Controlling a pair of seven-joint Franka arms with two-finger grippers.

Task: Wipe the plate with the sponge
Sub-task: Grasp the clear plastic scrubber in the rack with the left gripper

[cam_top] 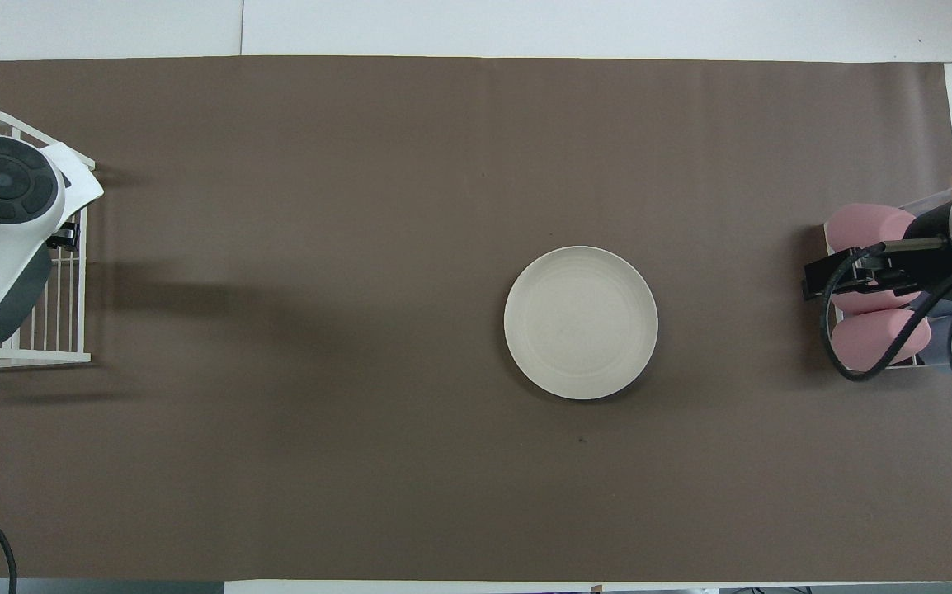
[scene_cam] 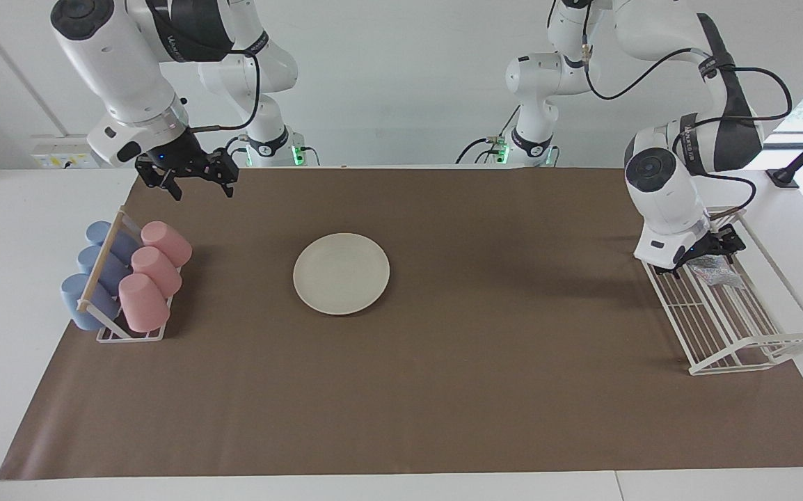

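The cream-white plate (scene_cam: 341, 273) lies flat on the brown mat near the table's middle, and also shows in the overhead view (cam_top: 581, 323). The silvery wrinkly sponge (scene_cam: 718, 270) lies in a white wire rack (scene_cam: 742, 327) at the left arm's end of the table. My left gripper (scene_cam: 701, 259) is over that rack, well above the sponge. In the overhead view the left arm's hand covers both. My right gripper (scene_cam: 200, 184) is open and empty, raised over the mat's edge near the cup rack. It waits there.
A rack (scene_cam: 130, 334) with pink cups (scene_cam: 158, 271) and blue cups (scene_cam: 95, 271) lying on their sides stands at the right arm's end. The brown mat (scene_cam: 443, 390) covers most of the table.
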